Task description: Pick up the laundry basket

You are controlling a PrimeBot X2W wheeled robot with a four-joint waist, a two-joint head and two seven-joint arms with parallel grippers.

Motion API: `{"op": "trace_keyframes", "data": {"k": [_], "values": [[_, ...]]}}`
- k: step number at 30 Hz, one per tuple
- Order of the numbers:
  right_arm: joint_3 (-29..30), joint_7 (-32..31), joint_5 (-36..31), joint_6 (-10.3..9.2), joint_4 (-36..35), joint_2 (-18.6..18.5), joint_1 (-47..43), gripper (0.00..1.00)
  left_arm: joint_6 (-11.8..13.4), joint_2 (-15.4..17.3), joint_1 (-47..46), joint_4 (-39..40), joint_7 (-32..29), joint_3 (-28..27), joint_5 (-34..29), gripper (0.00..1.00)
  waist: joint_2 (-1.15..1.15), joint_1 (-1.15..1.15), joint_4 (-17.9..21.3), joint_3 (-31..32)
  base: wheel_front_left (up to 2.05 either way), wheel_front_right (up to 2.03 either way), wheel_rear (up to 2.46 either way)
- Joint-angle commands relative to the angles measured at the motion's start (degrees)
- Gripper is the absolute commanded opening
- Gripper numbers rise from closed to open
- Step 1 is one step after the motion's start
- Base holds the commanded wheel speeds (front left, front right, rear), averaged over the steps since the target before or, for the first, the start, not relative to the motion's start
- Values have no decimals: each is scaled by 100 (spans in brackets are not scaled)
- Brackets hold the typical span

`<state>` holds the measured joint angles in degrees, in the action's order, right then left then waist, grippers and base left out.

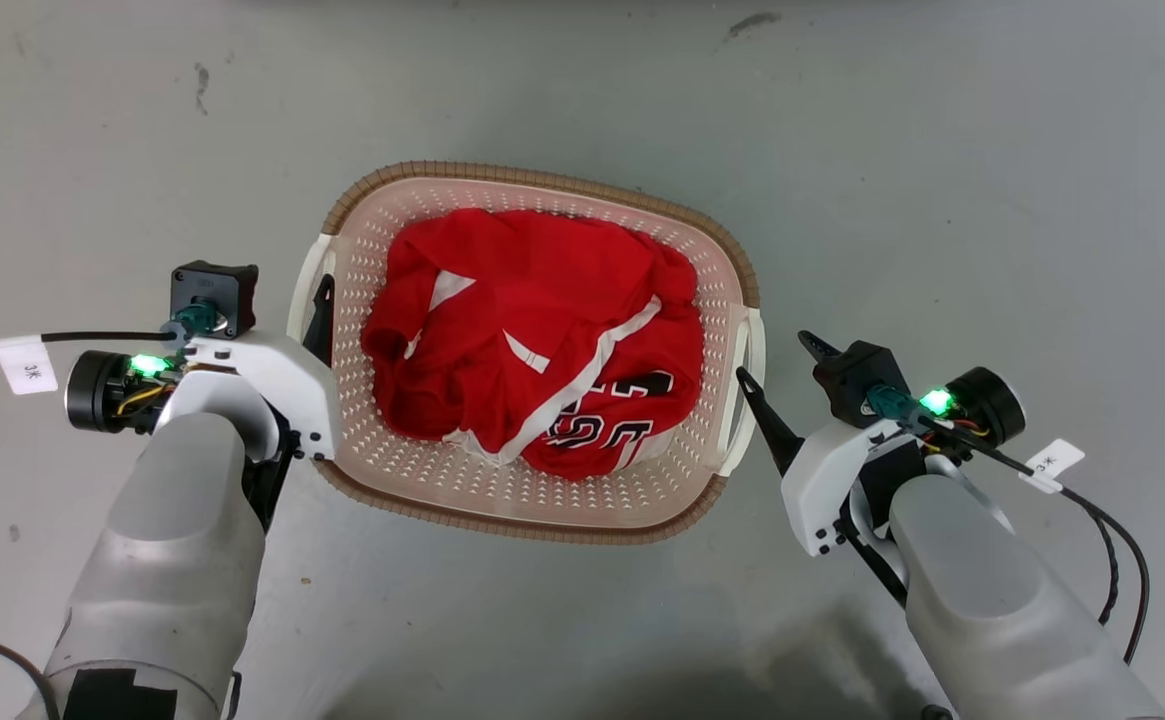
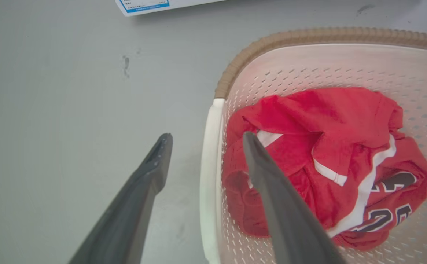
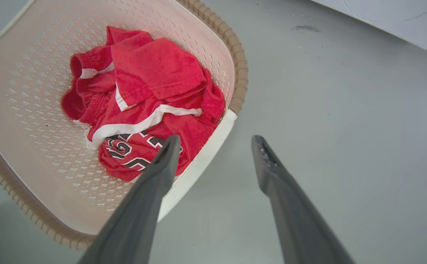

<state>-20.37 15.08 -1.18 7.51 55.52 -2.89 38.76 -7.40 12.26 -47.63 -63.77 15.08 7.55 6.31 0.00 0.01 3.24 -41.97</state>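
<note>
Left gripper [image 2: 206, 136]: fingers wide apart, straddling the white left handle [image 2: 209, 183], one inside the wall, one outside; nothing clamped. Right gripper [image 3: 216, 139]: likewise spread, holding nothing, at the right handle [image 3: 203, 154]; contact unclear. Laundry basket [image 1: 542, 182] sat on the grey floor [image 1: 942, 150] between both arms, red jersey [image 1: 532, 330] inside. Approach looked done; closing on both handles and lifting remained.

laundry basket [image 1: 502, 490]: smooth perforated plastic, faint sheen; ribbed woven-look rim | red garment [image 1: 542, 290]: soft matt cloth; creased | floor [image 1: 942, 150]: smooth; scuffed
</note>
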Motion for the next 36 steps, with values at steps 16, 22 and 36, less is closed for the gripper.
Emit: {"op": "trace_keyframes", "data": {"k": [16, 22, 36], "values": [[-614, 14, 624, -4, 640, 3, 407, 100, -7, -90, -383, -815, -28, 638, 187, 100, 0, -1, -43, -386, 0, 0, 0], [-792, -31, 825, -5, 938, -5, 577, 100, -7, -129, -490, -907, -152, 908, 308, 100, 0, -1, -76, -520, 0, 0, 0], [-1085, -102, 1185, -2, 1199, -14, 765, 0, -7, -142, -543, -953, -187, 1481, 681, 0, 0, -1, -121, -548, 0, 0, 0]]}}
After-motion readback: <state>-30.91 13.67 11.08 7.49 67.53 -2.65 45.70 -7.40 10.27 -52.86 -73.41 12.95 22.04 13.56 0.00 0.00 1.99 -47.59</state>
